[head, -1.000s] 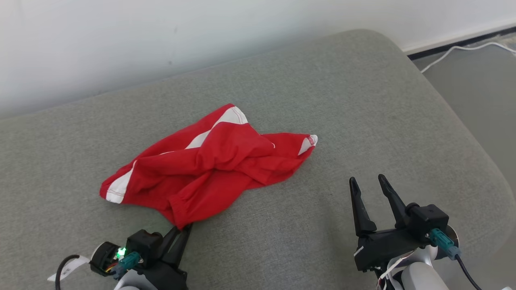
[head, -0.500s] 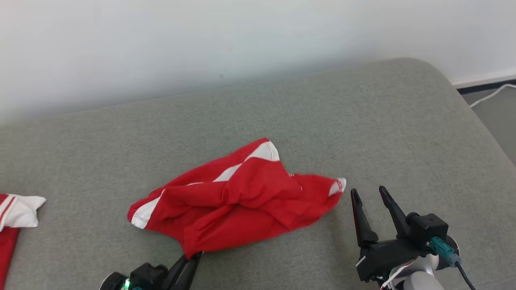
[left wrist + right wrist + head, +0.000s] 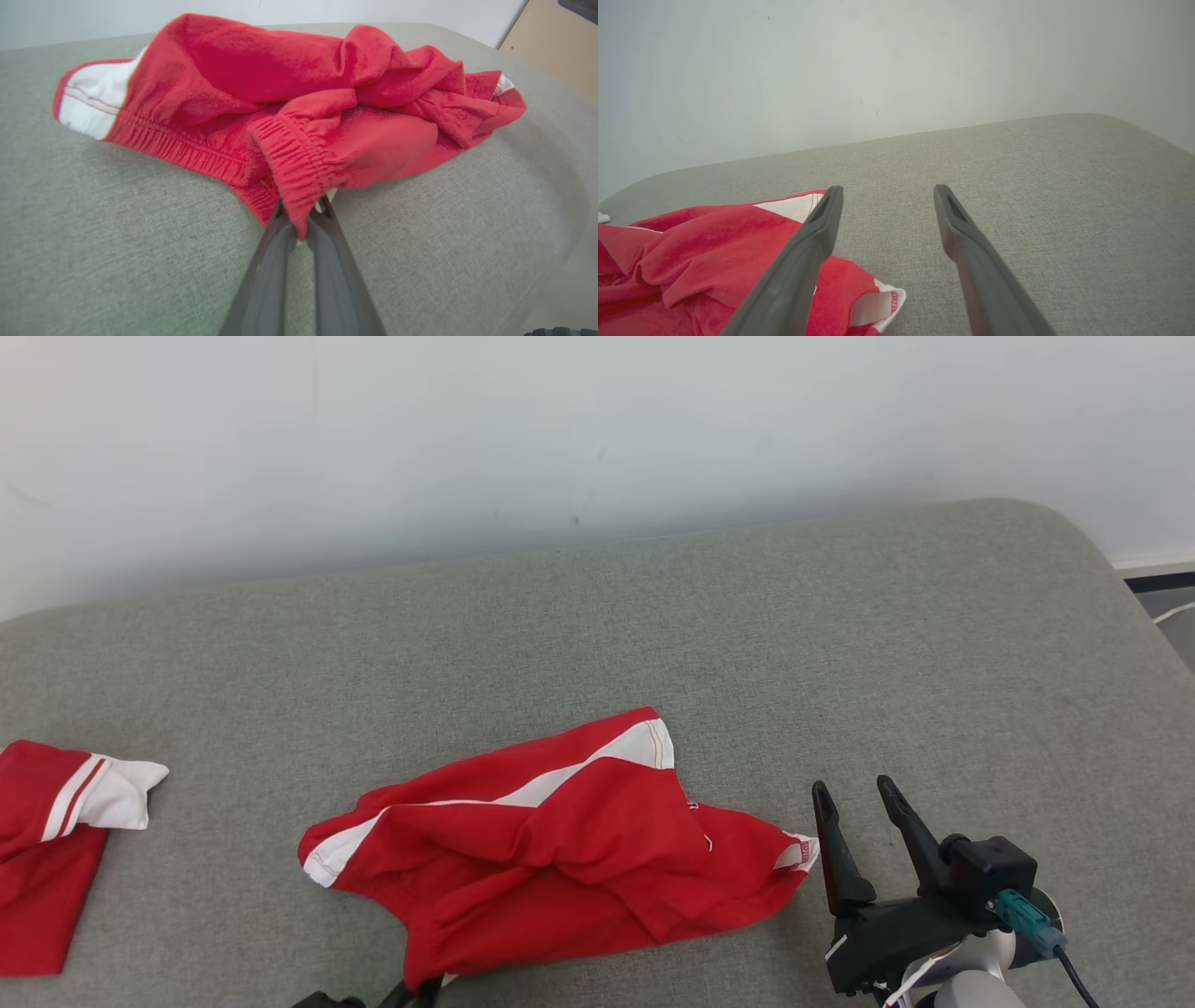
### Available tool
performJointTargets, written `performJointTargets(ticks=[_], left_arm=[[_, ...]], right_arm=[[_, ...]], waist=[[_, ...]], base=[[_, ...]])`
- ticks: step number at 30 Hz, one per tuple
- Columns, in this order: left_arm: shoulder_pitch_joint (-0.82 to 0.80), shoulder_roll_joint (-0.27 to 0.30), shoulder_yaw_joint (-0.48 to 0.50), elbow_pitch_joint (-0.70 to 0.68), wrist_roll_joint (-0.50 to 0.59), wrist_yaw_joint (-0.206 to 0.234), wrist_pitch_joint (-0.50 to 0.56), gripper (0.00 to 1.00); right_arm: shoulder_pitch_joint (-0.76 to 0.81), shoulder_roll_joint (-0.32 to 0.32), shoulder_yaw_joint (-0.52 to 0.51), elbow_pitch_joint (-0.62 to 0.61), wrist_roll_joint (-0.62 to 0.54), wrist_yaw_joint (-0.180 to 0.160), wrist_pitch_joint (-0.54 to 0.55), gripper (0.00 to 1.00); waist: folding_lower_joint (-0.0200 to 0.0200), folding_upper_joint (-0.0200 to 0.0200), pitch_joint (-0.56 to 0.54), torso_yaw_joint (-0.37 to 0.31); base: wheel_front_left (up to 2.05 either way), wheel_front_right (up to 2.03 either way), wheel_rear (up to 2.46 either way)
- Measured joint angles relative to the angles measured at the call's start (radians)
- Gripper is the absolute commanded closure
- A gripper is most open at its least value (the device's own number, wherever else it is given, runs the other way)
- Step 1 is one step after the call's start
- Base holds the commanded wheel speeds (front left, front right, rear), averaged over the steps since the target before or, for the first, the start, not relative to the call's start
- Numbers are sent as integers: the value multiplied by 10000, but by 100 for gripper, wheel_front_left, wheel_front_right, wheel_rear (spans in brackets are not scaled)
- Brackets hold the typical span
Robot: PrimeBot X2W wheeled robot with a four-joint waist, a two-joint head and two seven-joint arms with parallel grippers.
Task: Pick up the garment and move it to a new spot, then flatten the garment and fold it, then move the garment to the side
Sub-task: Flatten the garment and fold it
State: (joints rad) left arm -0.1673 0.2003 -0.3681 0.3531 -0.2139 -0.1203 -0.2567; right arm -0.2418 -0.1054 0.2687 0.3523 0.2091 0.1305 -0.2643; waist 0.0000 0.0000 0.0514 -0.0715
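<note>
- Left gripper (image 3: 301,219) pinched the red shorts' (image 3: 560,849) elastic waistband (image 3: 299,172) at their 7 o'clock.
- Shorts lay crumpled on the grey cushion (image 3: 840,635).
- Right gripper (image 3: 852,787) stood wide, empty, at their 3 o'clock.

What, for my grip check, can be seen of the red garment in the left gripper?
The garment is red, soft knit-looking cloth with white side panels and a gathered elastic waistband. It lies crumpled in folds on the grey cushion. The left gripper is shut on the waistband's edge; the open right gripper stands close beside its white-trimmed corner.
</note>
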Motion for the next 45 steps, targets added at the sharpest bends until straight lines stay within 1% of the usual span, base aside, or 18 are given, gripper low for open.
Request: performJointTargets(ticks=[4,8,12,13,14,15,16,24,29,32,38,45], left_arm=[[-16,-42,-125,458,-121,-12,0,100],[-120,-21,-502,913,-449,-73,0,100],[-238,19,-581,1007,-589,-88,-4,100],[-257,19,-577,1009,-596,-90,-6,83],[-288,19,-566,1003,-600,-88,-6,55],[-329,19,-558,1003,-600,-88,-8,3],[-379,15,-552,1007,-600,-88,-10,0],[-58,-46,-140,428,-604,81,-10,0],[567,-48,23,-405,-627,65,-12,0],[940,-52,316,-968,-617,88,-12,0],[1369,-186,1185,-1962,-337,527,-12,0],[1605,-562,2194,-2727,81,867,-23,0]], right_arm=[[-12,-4,19,25,17,0,0,0],[-44,-27,42,67,59,0,0,0],[-50,-50,38,90,88,0,0,0],[-49,-50,36,90,88,0,0,0],[-49,-50,35,90,88,0,0,0],[-49,-50,31,96,88,0,0,0],[-49,-50,19,102,88,0,0,0],[-48,-123,-44,82,92,0,0,0],[-34,-138,-75,65,92,0,0,0],[11,-144,-109,71,90,0,0,0],[64,-167,-63,115,92,0,0,0],[61,-307,318,360,211,0,15,0]], waist=[[0,0,25,68],[0,0,11,136],[0,0,-19,180],[0,0,-20,196],[0,0,-20,214],[0,0,-19,234],[0,0,-18,281],[0,0,33,563],[0,0,28,746],[1,1,-8,848],[0,0,-112,1064],[0,0,-204,1190]], base=[[0,0,0],[0,0,0],[0,0,0],[0,0,0],[0,0,0],[0,0,0],[0,0,0],[0,0,0],[0,0,0],[0,0,0],[0,0,0],[0,0,0]])
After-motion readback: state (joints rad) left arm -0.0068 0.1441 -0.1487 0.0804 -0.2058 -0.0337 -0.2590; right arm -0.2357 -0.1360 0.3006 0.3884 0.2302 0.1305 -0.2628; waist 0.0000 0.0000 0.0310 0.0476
